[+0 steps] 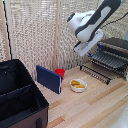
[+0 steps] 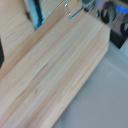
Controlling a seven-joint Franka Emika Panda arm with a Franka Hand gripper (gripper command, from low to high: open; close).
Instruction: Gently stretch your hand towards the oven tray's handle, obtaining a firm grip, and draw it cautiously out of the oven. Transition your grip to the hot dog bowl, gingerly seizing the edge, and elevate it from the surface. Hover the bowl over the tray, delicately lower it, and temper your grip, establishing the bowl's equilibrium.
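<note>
The robot's gripper (image 1: pixel 82 50) hangs in the air in front of the oven (image 1: pixel 112 55), and its fingers are wide apart. The tray (image 1: pixel 107 61) sticks out of the oven. The bowl (image 1: pixel 78 85) of hot dog pieces sits on the wooden table (image 1: pixel 95 107), between a red cup (image 1: pixel 60 73) and the oven.

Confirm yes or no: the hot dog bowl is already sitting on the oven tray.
No, the hot dog bowl rests on the wooden table, apart from the oven tray at the exterior view's right.
</note>
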